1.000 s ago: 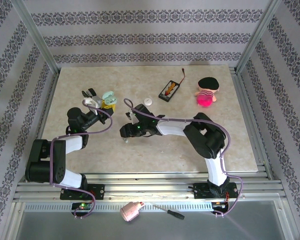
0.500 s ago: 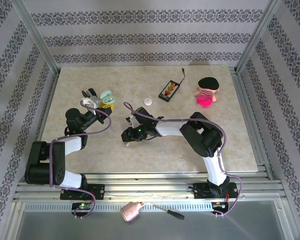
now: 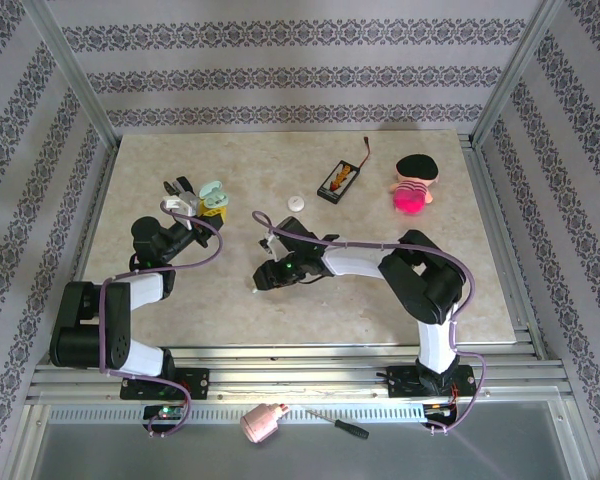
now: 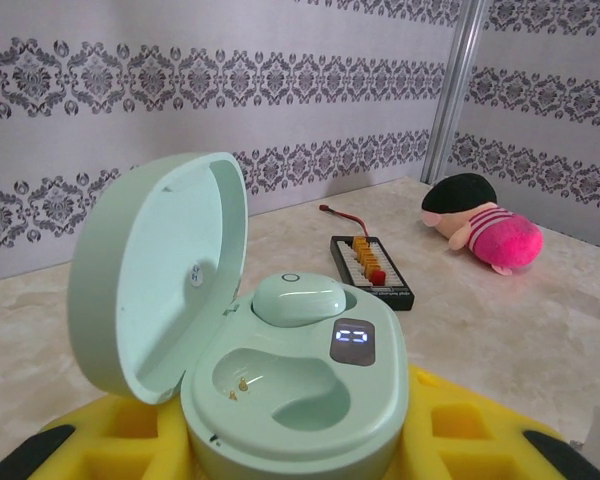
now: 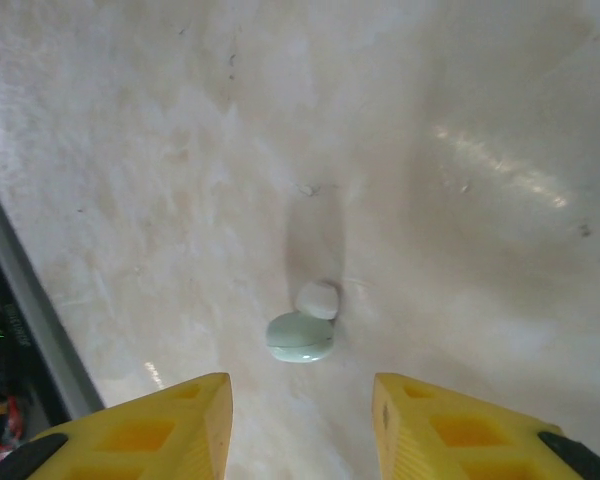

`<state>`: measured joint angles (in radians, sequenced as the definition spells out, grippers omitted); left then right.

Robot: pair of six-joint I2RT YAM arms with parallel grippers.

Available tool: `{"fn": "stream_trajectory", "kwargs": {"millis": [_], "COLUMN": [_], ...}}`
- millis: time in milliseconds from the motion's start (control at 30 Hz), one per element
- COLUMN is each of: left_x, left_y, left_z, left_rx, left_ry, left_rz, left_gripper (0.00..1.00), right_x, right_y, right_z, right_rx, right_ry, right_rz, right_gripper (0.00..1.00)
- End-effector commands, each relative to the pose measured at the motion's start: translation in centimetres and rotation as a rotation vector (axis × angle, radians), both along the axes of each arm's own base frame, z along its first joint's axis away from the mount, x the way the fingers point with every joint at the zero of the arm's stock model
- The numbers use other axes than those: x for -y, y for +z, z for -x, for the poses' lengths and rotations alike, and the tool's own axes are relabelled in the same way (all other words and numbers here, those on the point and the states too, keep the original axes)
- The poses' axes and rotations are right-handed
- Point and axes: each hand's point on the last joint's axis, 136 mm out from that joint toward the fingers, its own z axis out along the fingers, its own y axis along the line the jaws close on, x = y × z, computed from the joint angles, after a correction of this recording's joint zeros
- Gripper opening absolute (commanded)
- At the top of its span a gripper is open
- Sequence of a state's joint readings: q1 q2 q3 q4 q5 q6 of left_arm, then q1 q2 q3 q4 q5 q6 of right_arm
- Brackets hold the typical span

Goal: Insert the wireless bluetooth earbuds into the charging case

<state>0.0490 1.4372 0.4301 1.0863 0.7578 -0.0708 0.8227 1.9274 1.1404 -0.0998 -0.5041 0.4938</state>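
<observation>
At lower centre of the left wrist view, the left gripper (image 4: 295, 452) is clamped on the mint case (image 4: 290, 390). Its lid (image 4: 155, 270) stands open at left, with a seated earbud (image 4: 298, 298) in one well. Right wrist view: the right gripper (image 5: 300, 405) has its fingers (image 5: 160, 430) apart at the bottom edge. A loose earbud (image 5: 302, 332) lies mid-frame on the table (image 5: 450, 150), clear of both.

charging case (image 4: 280, 400): underside hidden between the left gripper (image 3: 206, 206) pads (image 4: 460, 440), its base cut by the lower edge; display digits blurred; right gripper (image 5: 300, 388) pads (image 5: 170, 430) cut off low
</observation>
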Motion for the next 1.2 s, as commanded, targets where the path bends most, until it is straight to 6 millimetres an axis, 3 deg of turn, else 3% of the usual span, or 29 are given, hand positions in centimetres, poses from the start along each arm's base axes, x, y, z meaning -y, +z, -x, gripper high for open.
{"fn": "stream_trajectory", "kwargs": {"millis": [0, 267, 433, 967, 1167], "left_x": [-1.1, -1.8, -2.0, -1.8, -2.0], "left_y": [0.4, 0.4, 0.3, 0.4, 0.4], "left_z": [-0.3, -0.2, -0.2, -0.2, -0.3], "left_rx": [0.018, 0.015, 0.014, 0.014, 0.015], "left_ry": [0.035, 0.056, 0.061, 0.044, 0.060], "left_rz": [0.025, 0.030, 0.029, 0.040, 0.043], "left_gripper": [0.19, 0.19, 0.19, 0.19, 0.19], "right_x": [-0.1, -3.7, -5.0, -1.4, 0.0], "right_y": [0.6, -0.3, -0.4, -0.4, 0.4], "right_z": [-0.9, -1.4, -0.3, 2.7, 0.6], "right_rx": [0.110, 0.106, 0.020, -0.017, 0.179], "right_ry": [0.078, 0.219, 0.251, 0.189, 0.132], "right_rz": [0.073, 0.039, -0.034, -0.003, 0.121], "right_gripper": [0.43, 0.45, 0.44, 0.41, 0.45]}}
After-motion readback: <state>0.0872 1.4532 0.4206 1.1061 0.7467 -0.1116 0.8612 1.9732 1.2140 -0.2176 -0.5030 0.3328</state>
